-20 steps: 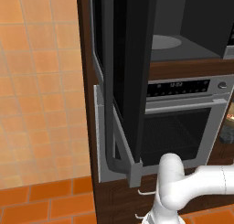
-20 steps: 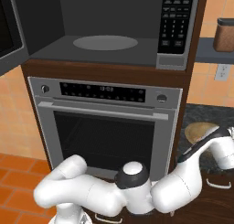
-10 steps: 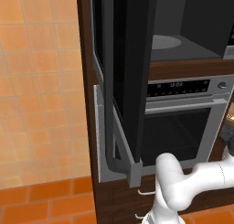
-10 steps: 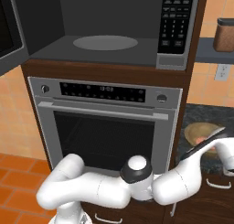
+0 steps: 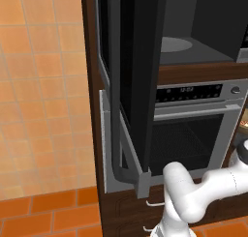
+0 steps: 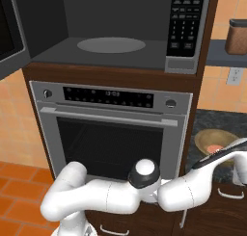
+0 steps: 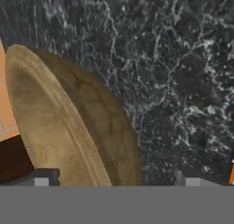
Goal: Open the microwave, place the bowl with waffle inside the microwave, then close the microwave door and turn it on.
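You have swung the arm further right since a second ago, so the gripper (image 7: 114,179) now sits just over the bowl (image 6: 214,142), jaws spread wide, nothing pinched; pick-up looks next. Microwave door (image 5: 140,81) already stands open. Bowl: tan, wooden-looking, shallow, something pinkish-orange inside, resting on the dark speckled counter (image 7: 183,81) near its left edge

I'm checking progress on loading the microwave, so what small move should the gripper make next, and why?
Probably ease down so the open gripper straddles the bowl rim. The microwave door is already open, the bowl sits on the dark counter, and nothing is held yet.
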